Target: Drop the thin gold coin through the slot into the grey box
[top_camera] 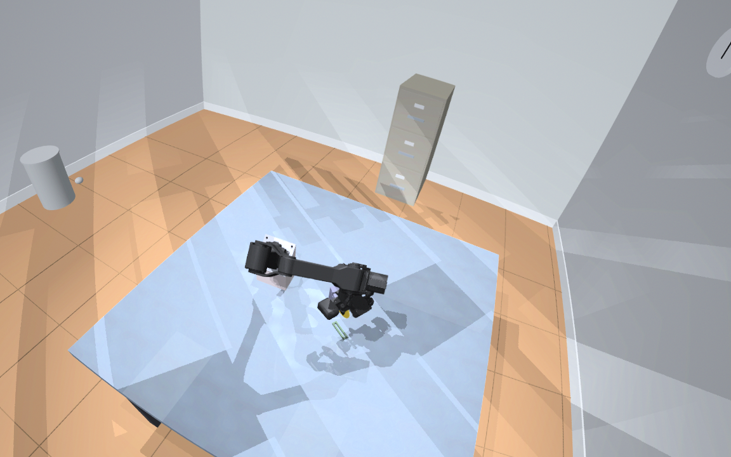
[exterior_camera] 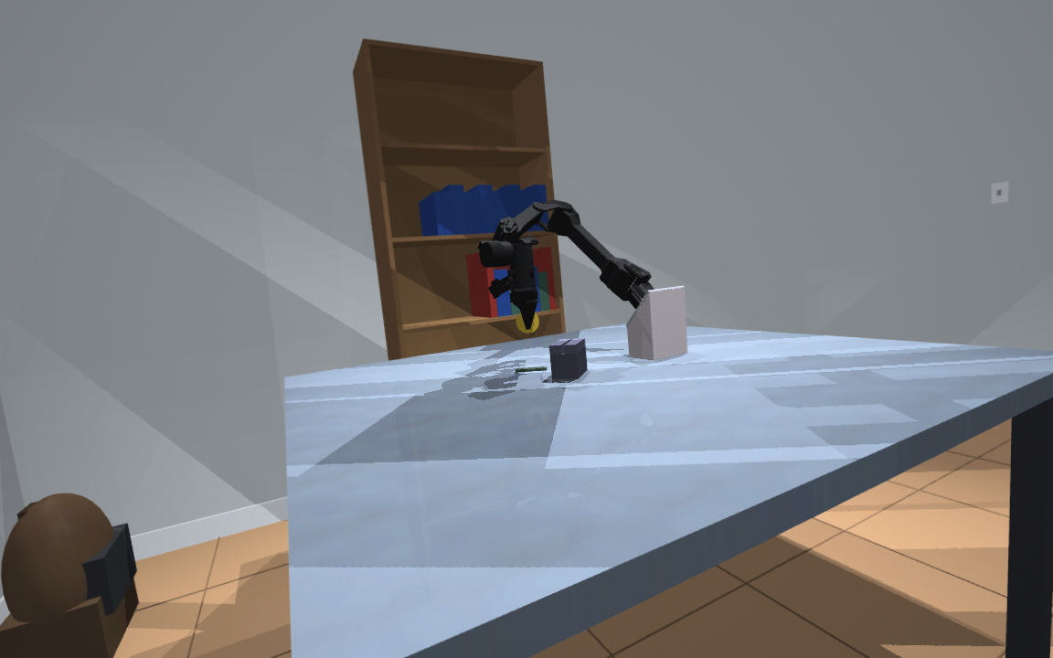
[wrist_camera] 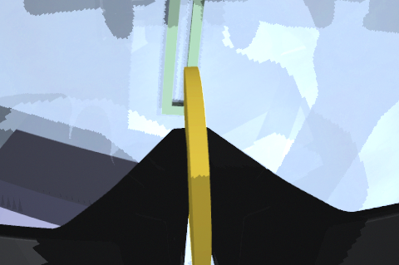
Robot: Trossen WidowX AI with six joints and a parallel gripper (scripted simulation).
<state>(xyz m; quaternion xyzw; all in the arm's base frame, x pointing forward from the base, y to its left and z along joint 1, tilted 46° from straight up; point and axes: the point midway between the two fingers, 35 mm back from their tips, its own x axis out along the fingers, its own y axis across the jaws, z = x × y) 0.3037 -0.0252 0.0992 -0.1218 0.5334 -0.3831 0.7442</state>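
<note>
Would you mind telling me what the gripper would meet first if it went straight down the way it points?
Probably the green holder: the gripper, shut on the coin, hangs about straight above it; depth is unclear.

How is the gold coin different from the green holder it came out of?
The gold coin is a solid yellow disc, while the green holder is a long thin frame with an open slot down its middle. The coin hangs in the air, pinched on edge in the pincer; the holder lies flat on the table. The coin is bright, the holder pale green. Both are thin, and they are apart now.
</note>
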